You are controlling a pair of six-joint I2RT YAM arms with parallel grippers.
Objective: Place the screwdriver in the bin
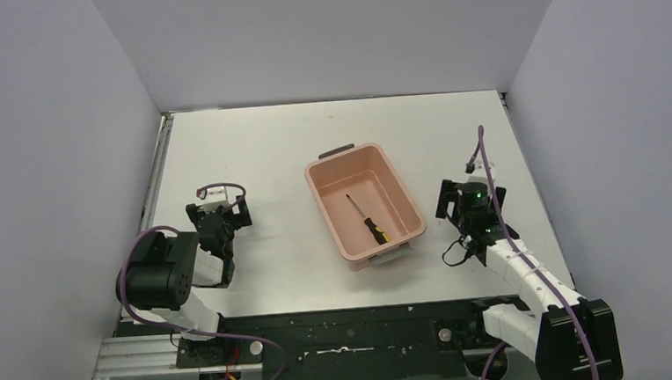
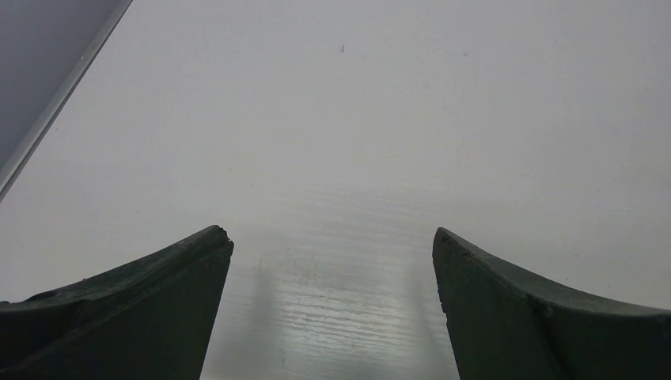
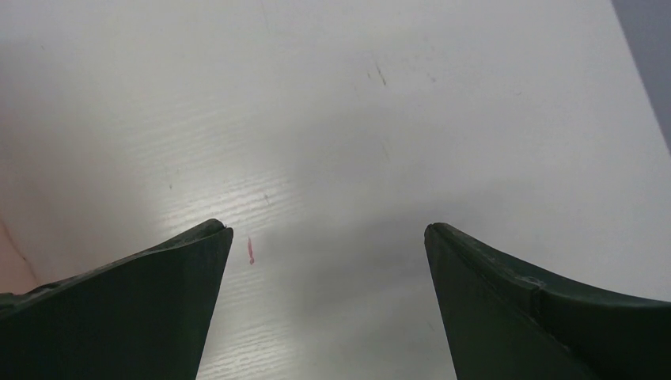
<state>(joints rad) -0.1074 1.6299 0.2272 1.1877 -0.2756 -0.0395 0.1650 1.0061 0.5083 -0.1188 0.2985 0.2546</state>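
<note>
The tabletop (image 1: 268, 150) is white, flat and smooth, with faint wood lines. The bin (image 1: 323, 201) is a long pink plastic tub with round corners. It sits near the middle of the tabletop, a bit toward the right edge. The left gripper (image 2: 331, 237) hangs over the left side of the tabletop. Its two dark fingers are spread wide with nothing between them. The right gripper (image 3: 328, 229) hangs near the bin, on its right-edge side, also spread wide and empty. The screwdriver (image 1: 367, 218) lies flat inside the bin. It is small and thin, with a dark metal rod and a black-and-yellow handle pointing toward the near edge.
</note>
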